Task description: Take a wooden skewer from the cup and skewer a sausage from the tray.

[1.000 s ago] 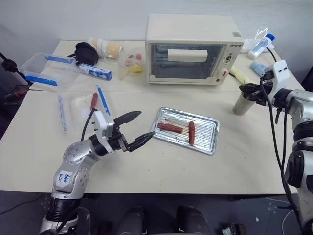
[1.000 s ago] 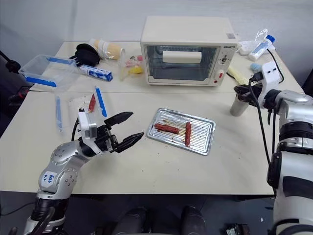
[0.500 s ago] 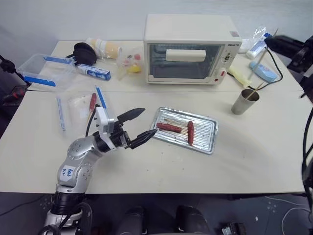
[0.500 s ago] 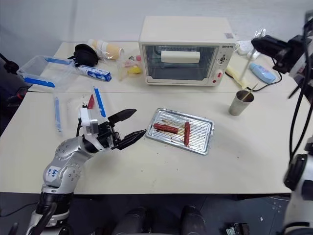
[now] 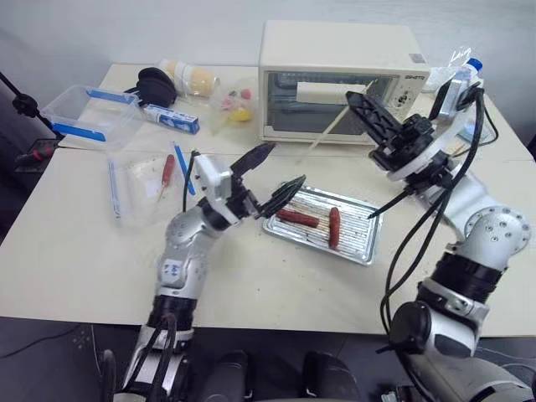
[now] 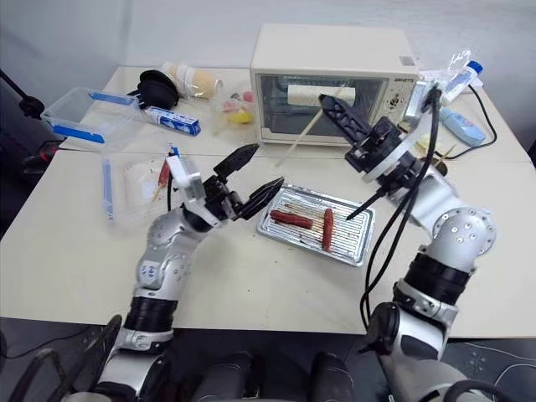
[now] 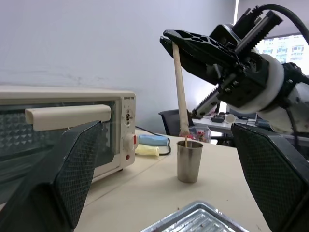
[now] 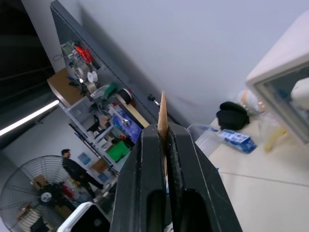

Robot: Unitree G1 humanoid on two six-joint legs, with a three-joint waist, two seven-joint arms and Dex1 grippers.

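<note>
My left fingers (image 5: 270,174) are spread wide, empty, high above the table by the tray's (image 5: 362,249) far left corner. Beyond, my right fingers (image 5: 367,113) are pinching the wooden skewer (image 5: 333,127) in the air before the toaster oven (image 5: 335,46). With so thin a pinch, the stick could twist or slip, and the sausage could roll off the point.

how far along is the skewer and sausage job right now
Done: the wooden skewer is out of the cup and pinched in the shut right gripper, held in the air in front of the oven. In hand: the open left gripper hovers high by the far left corner of the tray. Left: both sausages lie unpierced on the tray, so picking up the sausage and spearing it remains.
</note>
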